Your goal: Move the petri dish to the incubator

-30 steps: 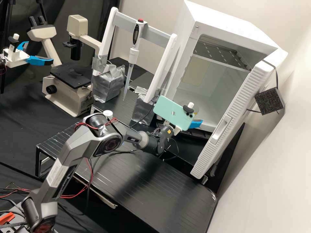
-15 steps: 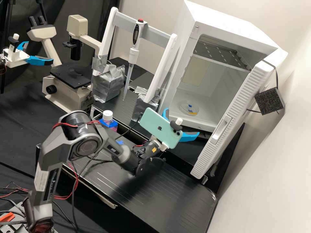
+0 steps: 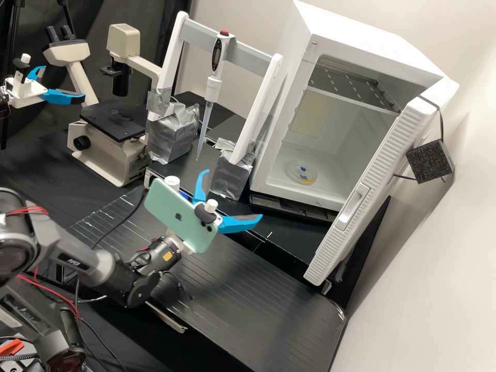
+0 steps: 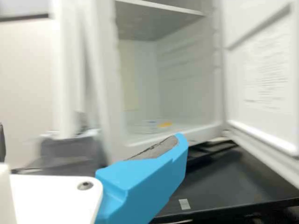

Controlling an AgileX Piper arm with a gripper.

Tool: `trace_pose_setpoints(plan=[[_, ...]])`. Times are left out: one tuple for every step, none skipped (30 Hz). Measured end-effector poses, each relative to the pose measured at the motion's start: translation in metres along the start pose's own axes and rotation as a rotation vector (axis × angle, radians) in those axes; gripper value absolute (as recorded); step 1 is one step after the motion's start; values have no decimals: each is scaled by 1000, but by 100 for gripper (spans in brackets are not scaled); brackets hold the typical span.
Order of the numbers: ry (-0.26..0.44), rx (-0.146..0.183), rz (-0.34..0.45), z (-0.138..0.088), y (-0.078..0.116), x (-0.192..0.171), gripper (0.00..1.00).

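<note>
Petri dish (image 3: 301, 174) lies flat on the floor of the incubator (image 3: 310, 192), well apart from the gripper (image 3: 233, 196), w/ door (image 3: 385, 163) standing open on the right side. The gripper is empty, its two fingers spread wide, over the bench (image 3: 243, 305) at the near left of the incubator. So, IMO, the placing is done & the step in hand is only to bring the arm to a safe rest. For doing it well: keep a smooth, mod. speed, leave good room to the bottle (image 3: 172, 182) just beyond the phone (image 3: 181, 214), and do not turn the open fingers toward the pipette (image 3: 213, 90) on its stand, b/c a light knock could prob. tip it. Also, no need to touch the dish again.
</note>
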Motion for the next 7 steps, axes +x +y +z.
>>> trace_pose_setpoints(plan=[[21,8,-10,-5,-5,-6,100],[29,16,-17,-8,-8,-11,100],[42,23,-25,-11,-11,-15,100],[53,27,-34,-13,-13,-18,100],[64,31,-38,-15,-15,-21,100],[73,33,-41,-17,-17,-24,100],[79,37,-43,-18,-18,-26,100]])
